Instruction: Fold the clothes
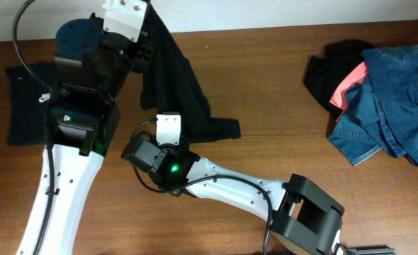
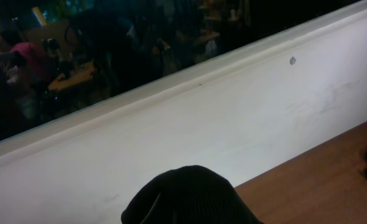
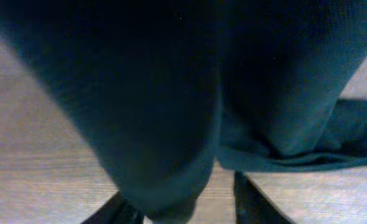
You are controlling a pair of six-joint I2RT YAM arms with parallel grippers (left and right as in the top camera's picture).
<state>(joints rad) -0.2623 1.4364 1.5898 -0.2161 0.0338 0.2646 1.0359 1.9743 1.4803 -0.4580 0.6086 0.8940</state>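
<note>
Grip: left gripper (image 1: 144,39) clamps large black short-sleeved shirt (image 1: 184,92) aloft; right gripper (image 3: 182,202) part-open astride hanging fold; close on hem, pull taut.

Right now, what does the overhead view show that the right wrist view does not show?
Only overhead: the left arm, the right arm, a folded black garment with a white logo at the left, and the denim and coral pile at the right. Only right wrist: its own fingers, dark, at the lower edge. Both: the black shirt and the wooden table.
</note>
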